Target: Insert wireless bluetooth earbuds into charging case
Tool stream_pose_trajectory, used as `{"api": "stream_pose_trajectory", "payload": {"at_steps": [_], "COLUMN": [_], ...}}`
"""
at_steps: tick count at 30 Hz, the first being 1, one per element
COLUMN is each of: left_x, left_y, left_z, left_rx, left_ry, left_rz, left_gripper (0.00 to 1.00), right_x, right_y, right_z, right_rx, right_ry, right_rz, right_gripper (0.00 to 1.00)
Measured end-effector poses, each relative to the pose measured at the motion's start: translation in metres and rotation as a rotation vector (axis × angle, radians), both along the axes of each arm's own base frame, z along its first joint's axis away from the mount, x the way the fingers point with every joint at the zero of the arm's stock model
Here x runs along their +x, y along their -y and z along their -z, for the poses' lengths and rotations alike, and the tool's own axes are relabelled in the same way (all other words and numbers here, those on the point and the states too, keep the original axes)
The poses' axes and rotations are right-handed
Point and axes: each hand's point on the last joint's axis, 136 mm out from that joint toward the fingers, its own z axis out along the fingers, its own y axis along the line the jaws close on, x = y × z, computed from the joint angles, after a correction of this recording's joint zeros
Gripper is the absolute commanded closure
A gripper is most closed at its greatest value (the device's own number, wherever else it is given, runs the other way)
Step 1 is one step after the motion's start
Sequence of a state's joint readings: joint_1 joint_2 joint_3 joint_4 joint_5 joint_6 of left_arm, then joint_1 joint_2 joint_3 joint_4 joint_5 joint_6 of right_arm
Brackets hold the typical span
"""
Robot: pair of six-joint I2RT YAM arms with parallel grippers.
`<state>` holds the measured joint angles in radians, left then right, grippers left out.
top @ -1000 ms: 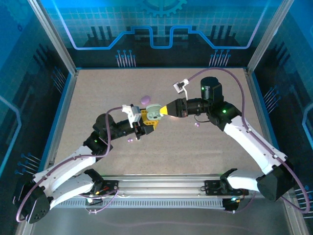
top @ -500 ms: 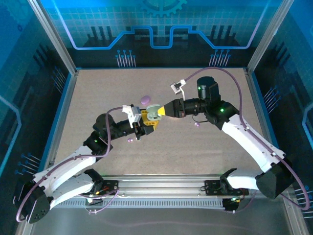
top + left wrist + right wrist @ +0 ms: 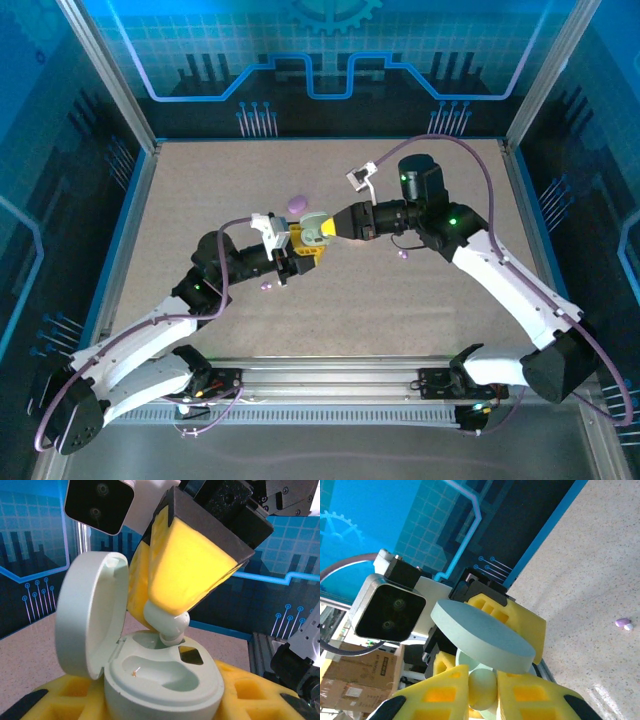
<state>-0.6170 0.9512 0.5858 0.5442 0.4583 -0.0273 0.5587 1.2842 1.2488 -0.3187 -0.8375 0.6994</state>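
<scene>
My left gripper (image 3: 160, 706) is shut on a mint green charging case (image 3: 150, 692), holding it above the table with its lid (image 3: 85, 615) swung open. My right gripper (image 3: 482, 692) is shut on a mint green earbud (image 3: 483, 687). In the left wrist view that earbud (image 3: 167, 622) hangs from the right gripper's yellow pads (image 3: 185, 575), its tip in the case's far slot. The near slot (image 3: 160, 672) is empty. From above, the left gripper (image 3: 303, 248), the case (image 3: 314, 229) and the right gripper (image 3: 330, 229) meet mid-table.
A purple case (image 3: 296, 202) lies just behind the grippers. One purple earbud (image 3: 267, 287) lies under the left arm and another (image 3: 403, 255) under the right arm, also showing as a purple earbud (image 3: 623, 623) on the speckled table. Blue walls enclose the table.
My right gripper has edged left with the earbud, closer onto the case. The left gripper and the case have stayed in place.
</scene>
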Motion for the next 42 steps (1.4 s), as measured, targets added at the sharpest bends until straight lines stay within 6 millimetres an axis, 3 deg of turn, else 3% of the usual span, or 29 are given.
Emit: {"api": "stream_pose_trajectory", "payload": {"at_steps": [28, 42], "left_x": [0.003, 0.001], "left_y": [0.0, 0.0], "left_z": [0.01, 0.005], "left_rx": [0.005, -0.009], "left_ry": [-0.046, -0.025], "left_rz": [-0.007, -0.006], "left_gripper": [0.74, 0.74], "right_x": [0.002, 0.004], "right_y": [-0.001, 0.006], "right_z": [0.01, 0.005], "right_rx": [-0.122, -0.151], "right_ry": [0.026, 0.071], "right_rz": [0.033, 0.095], "right_gripper": [0.7, 0.58]}}
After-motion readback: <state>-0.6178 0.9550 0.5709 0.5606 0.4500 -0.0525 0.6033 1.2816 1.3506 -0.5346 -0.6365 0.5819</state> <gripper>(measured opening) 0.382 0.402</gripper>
